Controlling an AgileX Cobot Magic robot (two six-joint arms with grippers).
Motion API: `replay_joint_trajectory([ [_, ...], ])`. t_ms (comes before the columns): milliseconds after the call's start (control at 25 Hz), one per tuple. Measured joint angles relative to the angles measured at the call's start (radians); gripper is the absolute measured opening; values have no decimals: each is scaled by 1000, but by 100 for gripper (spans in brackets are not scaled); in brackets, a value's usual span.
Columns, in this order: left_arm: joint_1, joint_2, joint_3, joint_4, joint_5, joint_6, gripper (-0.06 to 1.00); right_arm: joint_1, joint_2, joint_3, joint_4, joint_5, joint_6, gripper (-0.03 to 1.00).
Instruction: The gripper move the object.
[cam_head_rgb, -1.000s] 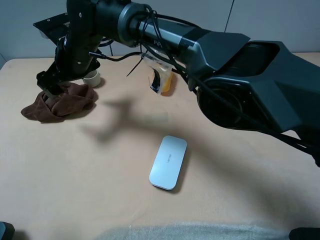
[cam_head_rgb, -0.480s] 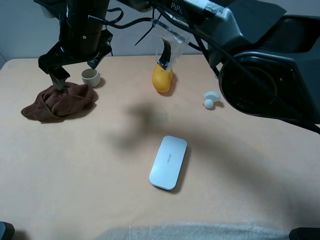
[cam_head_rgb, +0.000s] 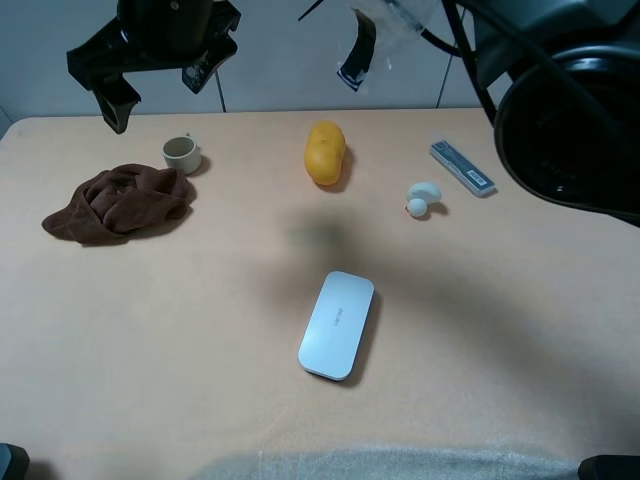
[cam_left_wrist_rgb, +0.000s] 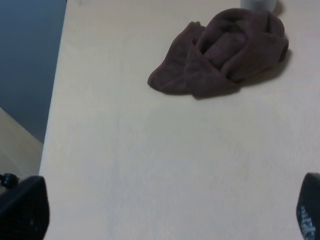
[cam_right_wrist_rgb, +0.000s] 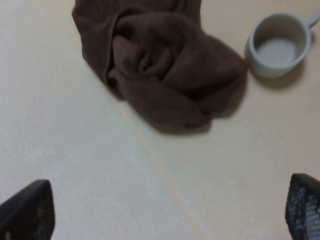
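Observation:
A crumpled brown cloth (cam_head_rgb: 118, 201) lies at the table's far left, next to a small beige cup (cam_head_rgb: 181, 153). My right arm reaches across from the right, and its gripper (cam_head_rgb: 155, 90) hangs open and empty, high above the cloth and cup. The right wrist view shows the cloth (cam_right_wrist_rgb: 160, 70) and cup (cam_right_wrist_rgb: 280, 45) well below the spread gripper (cam_right_wrist_rgb: 165, 220). The left wrist view shows the cloth (cam_left_wrist_rgb: 225, 50) ahead of the open, empty left gripper (cam_left_wrist_rgb: 165, 212), which stays high by the table's near left corner.
A yellow-orange fruit (cam_head_rgb: 325, 152) sits at the back middle. A small white object (cam_head_rgb: 422, 197) and a dark flat bar (cam_head_rgb: 462, 167) lie right of it. A silver oblong case (cam_head_rgb: 337, 323) lies in the middle. The table's left edge (cam_left_wrist_rgb: 52, 100) is close to the cloth.
My right gripper was down at the brown cloth a second ago. It has risen and now hangs empty. The cloth stays on the table, unmoved.

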Motion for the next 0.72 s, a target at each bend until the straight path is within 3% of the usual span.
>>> replay_joint_trajectory([
  [240,0,0,0,0,0,0,99,0,-86,39,-20,0,8,69],
  [720,0,0,0,0,0,0,99,-5,-336,324,-64,2,9,69],
])
